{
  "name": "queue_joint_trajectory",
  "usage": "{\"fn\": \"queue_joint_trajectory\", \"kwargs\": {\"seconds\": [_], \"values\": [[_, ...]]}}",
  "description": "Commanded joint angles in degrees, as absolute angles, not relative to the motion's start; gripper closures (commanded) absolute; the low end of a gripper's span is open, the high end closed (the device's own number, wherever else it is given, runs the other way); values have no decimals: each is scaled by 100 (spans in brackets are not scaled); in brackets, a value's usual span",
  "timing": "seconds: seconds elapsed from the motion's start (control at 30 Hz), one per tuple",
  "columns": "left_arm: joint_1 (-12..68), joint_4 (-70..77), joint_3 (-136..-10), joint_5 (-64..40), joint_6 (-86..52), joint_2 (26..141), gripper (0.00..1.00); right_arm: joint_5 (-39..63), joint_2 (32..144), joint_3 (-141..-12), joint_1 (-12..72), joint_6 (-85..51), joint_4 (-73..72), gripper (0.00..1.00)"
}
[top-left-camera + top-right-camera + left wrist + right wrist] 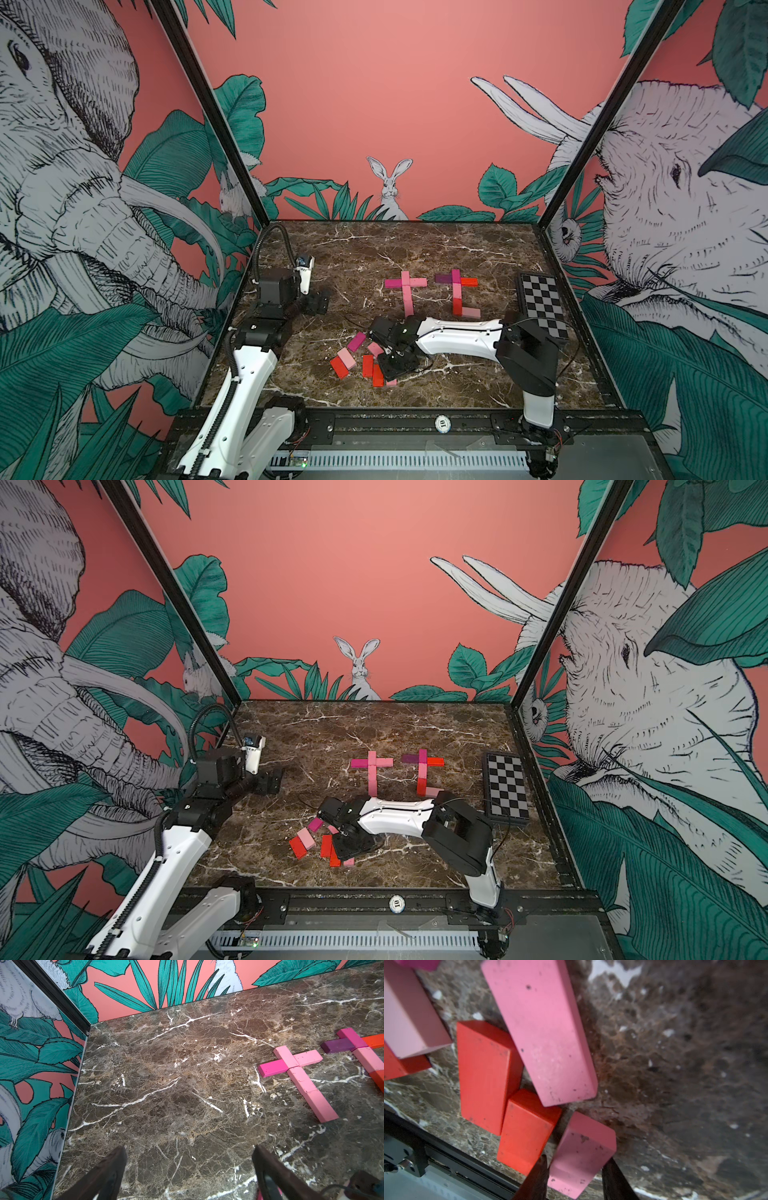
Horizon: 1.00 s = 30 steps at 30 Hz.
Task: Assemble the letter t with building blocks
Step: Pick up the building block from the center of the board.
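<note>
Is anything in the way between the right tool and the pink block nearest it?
Nothing visible. The pink block already sits between the fingers of the right tool; a red block lies close beside it.

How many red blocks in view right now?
5. Loose pile up front: outer red block, middle red block, front red block. Mixed-colour t: red crossbar end, red lower stem. The right arm may hide more.
</note>
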<state>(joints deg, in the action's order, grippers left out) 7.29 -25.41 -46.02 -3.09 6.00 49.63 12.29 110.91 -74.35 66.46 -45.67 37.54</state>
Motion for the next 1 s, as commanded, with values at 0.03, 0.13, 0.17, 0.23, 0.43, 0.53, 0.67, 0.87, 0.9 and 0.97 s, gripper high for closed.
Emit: {"fn": "queue_joint_trajectory", "kwargs": {"seconds": [0.03,0.13,0.17,0.23,0.43,0.53,0.67,0.87,0.9,0.97], "values": [[689,-2505,-4708,-375,581,4875,3,885,11251,-7666,6688,-4498,4328,60],[692,-2505,-4706,-380,572,4862,3,518,11224,-7725,6688,-4402,4740,60],[686,-2503,-4699,-378,572,4869,3,420,11216,-7726,6688,-4357,4834,60],[688,-2497,-4701,-387,572,4869,3,189,11189,-7760,6688,-4162,5112,60],[680,-2493,-4703,-412,571,4874,3,88,11236,-7915,6673,-2933,5529,60],[677,-2504,-4702,-388,574,4869,3,222,11292,-7976,6645,-2636,5608,65],[677,-2504,-4694,-361,579,4854,3,304,11389,-8006,6639,-2466,5527,75],[672,-2496,-4702,-367,580,4856,3,164,11428,-7972,6625,-2255,5419,76],[677,-2500,-4700,-373,574,4852,3,99,11426,-7972,6623,-2226,5428,75],[678,-2503,-4700,-370,580,4852,3,16,11426,-7988,6605,-2200,5437,73]]}}
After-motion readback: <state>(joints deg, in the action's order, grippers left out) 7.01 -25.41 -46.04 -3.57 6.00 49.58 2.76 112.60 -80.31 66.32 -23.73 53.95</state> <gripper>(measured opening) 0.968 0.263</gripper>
